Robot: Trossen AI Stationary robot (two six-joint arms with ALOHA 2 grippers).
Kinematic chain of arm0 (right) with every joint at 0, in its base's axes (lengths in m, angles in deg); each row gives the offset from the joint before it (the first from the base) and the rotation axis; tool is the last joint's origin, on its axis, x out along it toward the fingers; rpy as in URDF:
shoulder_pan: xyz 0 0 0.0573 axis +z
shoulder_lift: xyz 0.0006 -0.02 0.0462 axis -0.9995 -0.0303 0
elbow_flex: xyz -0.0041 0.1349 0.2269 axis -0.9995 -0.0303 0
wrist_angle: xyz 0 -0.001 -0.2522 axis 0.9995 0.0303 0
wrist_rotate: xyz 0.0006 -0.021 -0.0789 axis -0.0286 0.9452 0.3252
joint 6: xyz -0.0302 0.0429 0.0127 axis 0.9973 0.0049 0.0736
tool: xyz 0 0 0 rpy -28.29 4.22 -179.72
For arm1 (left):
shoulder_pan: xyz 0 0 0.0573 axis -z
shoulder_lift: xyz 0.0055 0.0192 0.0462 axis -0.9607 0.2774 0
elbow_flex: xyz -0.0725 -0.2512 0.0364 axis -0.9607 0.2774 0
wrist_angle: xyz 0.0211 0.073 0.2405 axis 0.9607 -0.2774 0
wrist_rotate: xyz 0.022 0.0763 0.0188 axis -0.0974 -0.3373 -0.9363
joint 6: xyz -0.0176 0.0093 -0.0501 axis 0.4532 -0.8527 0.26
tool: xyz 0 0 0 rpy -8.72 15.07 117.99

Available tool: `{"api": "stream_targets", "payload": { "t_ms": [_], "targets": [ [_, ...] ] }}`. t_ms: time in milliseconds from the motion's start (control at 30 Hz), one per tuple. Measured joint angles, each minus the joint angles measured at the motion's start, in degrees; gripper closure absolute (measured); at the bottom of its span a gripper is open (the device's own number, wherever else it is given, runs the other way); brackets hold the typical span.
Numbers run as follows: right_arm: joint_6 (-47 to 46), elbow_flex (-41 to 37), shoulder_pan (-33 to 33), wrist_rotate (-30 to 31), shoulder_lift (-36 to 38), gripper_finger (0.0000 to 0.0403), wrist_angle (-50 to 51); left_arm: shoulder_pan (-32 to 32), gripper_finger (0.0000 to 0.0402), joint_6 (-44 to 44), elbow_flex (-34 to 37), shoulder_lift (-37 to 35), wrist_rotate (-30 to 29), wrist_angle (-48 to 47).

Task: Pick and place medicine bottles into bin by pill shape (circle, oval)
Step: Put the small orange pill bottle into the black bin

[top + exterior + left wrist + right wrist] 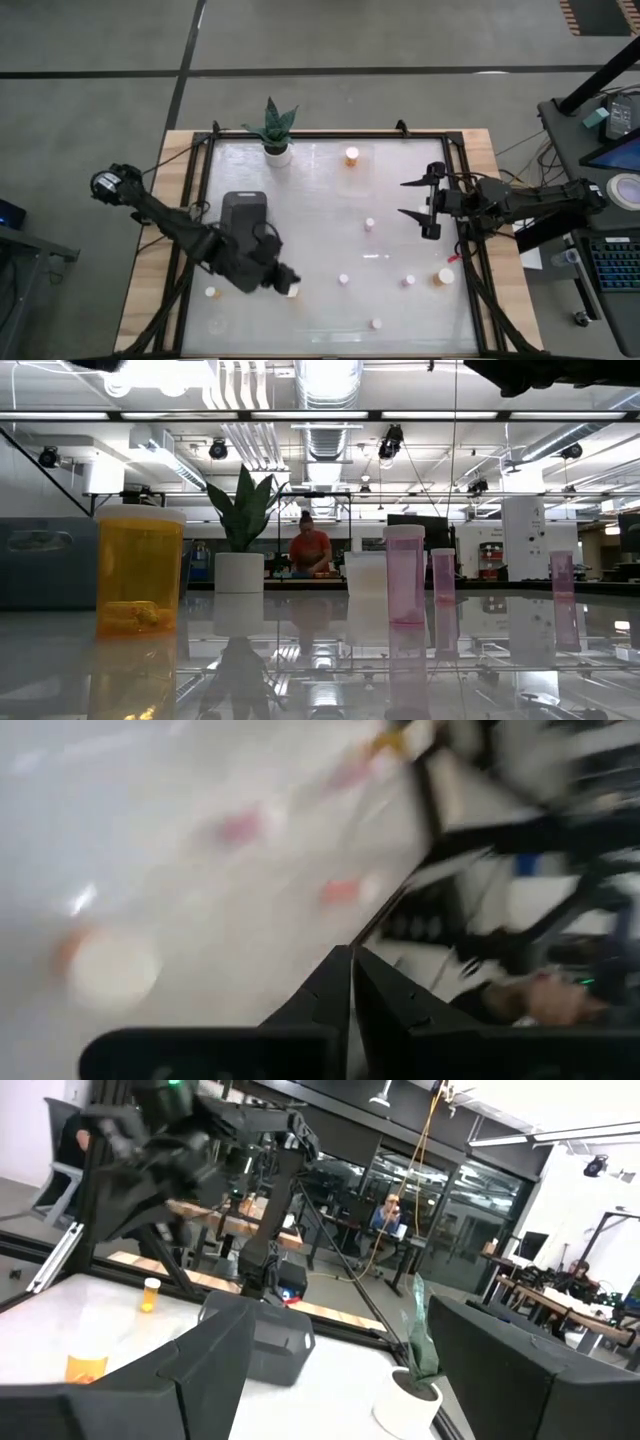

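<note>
Orange bottle (139,570) near the table edge (330,345); left end effector (289,279) pressed together, right end effector (412,198) spread.

Grey concrete floor (100,60), ceiling strip lights (320,415), exposed ducts (325,435), distant workbenches (545,1295)

Robotics lab / industrial workspace. Open ceiling with exposed ducts (325,405) and strip lights (560,415), concrete floor (90,60), glass partitions (440,1190), rows of workbenches with monitors (415,530). A person (310,547) sits at a desk in back. Laptop (612,152) and keyboard (610,262) on a cart beside the framed table (330,190).
</note>
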Motion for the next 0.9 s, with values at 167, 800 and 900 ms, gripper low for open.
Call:
{"api": "stream_targets", "payload": {
  "t_ms": [167,800,900],
  "targets": [
    [0.00,0.00,0.00,0.01,0.00,0.0115,-0.02,4.39,0.0401,13.31,-3.29,3.12,12.70,-16.31],
    [-0.50,0.00,0.00,-0.23,-0.04,0.0115,-0.14,19.66,0.0402,40.54,-0.82,3.08,20.35,-41.71],
    [-0.94,0.00,0.00,-0.23,-0.04,0.0115,0.00,19.70,0.0402,40.36,0.89,3.04,20.36,-41.88]
  ]
}}
